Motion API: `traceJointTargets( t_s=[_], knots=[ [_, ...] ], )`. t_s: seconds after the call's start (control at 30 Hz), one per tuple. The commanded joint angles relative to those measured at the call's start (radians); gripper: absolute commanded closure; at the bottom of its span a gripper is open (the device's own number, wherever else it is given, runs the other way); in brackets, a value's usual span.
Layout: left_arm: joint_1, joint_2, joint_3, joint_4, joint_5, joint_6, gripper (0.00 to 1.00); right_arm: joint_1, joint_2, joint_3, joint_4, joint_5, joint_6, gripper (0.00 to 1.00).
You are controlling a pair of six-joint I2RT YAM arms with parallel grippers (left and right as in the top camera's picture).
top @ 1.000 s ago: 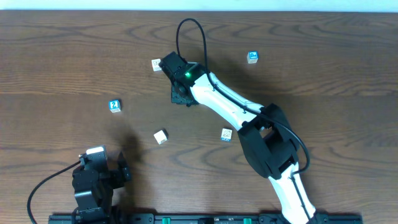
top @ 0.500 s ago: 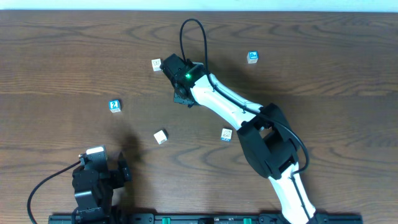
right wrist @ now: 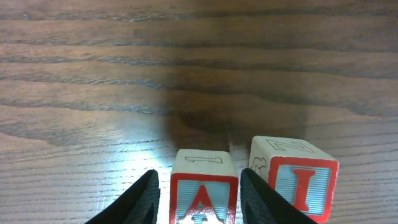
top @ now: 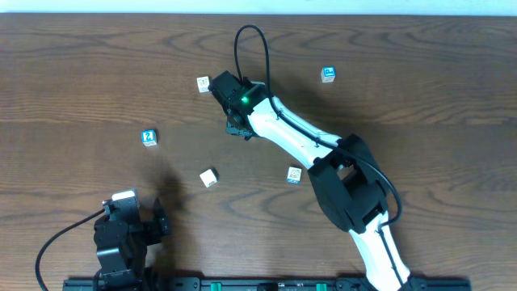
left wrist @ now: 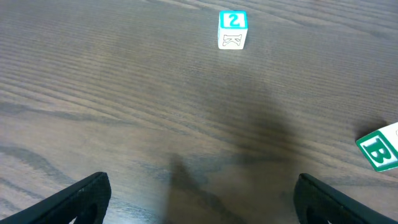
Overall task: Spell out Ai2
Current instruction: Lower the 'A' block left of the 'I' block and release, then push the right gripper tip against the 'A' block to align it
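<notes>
In the right wrist view a red-lettered A block (right wrist: pixel 202 186) stands on the wooden table between my right gripper's fingers (right wrist: pixel 200 202), with a thin gap on each side. A red-lettered I block (right wrist: pixel 297 180) stands right beside it, just outside the right finger. In the overhead view the right gripper (top: pixel 237 124) hides both blocks. A blue 2 block (top: pixel 149 137) lies at mid-left and also shows far ahead in the left wrist view (left wrist: pixel 232 29). My left gripper (top: pixel 133 225) is open and empty at the near left edge, its jaws (left wrist: pixel 205 202) wide apart.
A white block (top: pixel 203 83) lies just left of the right wrist. A blue block (top: pixel 328 74) is at the back right. A green B block (top: pixel 209 177) (left wrist: pixel 379 149) and another block (top: pixel 294 175) lie nearer the front.
The right wrist has shifted slightly right and toward the front. The left arm and the loose blocks have not moved.
</notes>
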Motion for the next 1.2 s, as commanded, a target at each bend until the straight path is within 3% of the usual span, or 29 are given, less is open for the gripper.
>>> traceJointTargets(
  t_s=[0.0, 0.37, 0.77, 0.87, 1.0, 1.17],
  knots=[
    [0.003, -0.006, -0.013, -0.011, -0.008, 0.014, 0.05, -0.022, -0.023, -0.010, 0.000, 0.018, 0.011, 0.57],
    [0.003, -0.006, -0.013, -0.011, -0.008, 0.014, 0.05, -0.030, -0.023, -0.010, 0.042, 0.052, 0.006, 0.56],
    [0.003, -0.006, -0.013, -0.011, -0.008, 0.014, 0.05, -0.042, -0.042, -0.008, 0.159, 0.059, -0.121, 0.55],
    [0.003, -0.006, -0.013, -0.011, -0.008, 0.014, 0.04, -0.042, -0.077, -0.008, 0.195, 0.031, -0.171, 0.65],
    [0.003, -0.006, -0.013, -0.011, -0.008, 0.014, 0.05, -0.037, -0.112, -0.008, 0.206, -0.077, -0.253, 0.98],
    [0.003, -0.006, -0.013, -0.011, -0.008, 0.014, 0.05, -0.007, -0.098, -0.009, 0.176, -0.146, -0.300, 0.99]
  ],
)
